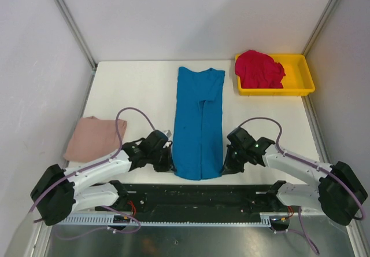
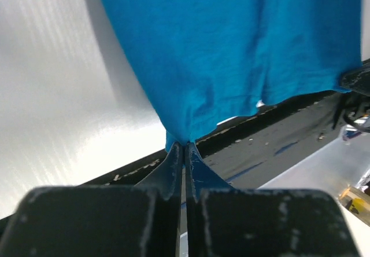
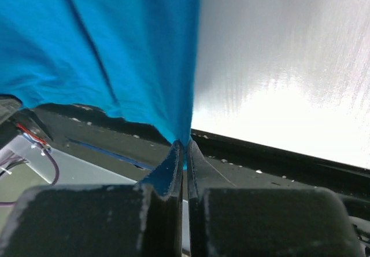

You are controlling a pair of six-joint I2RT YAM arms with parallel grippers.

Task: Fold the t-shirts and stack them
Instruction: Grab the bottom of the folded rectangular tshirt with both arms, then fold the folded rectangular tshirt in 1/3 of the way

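L claw & R claw each clamped on a near hem corner of the bright blue soft cloth t-shirt.
L wrist view: black fingers pressed together, no gap, blue corner bunched at the tips; R wrist view shows the same, fingers closed on the other corner. Blue shirt lies as a long narrow strip down the mid of the white desk, sleeves folded in, collar end far, hem at the near edge btw the claws. Dusty pink cloth t-shirt sits folded to a rough square at the desk's L edge, well apart from the blue one. Crimson red cloth t-shirt is crumpled in a heap in the shallow yellow plastic tray at the far R corner, filling its L part.
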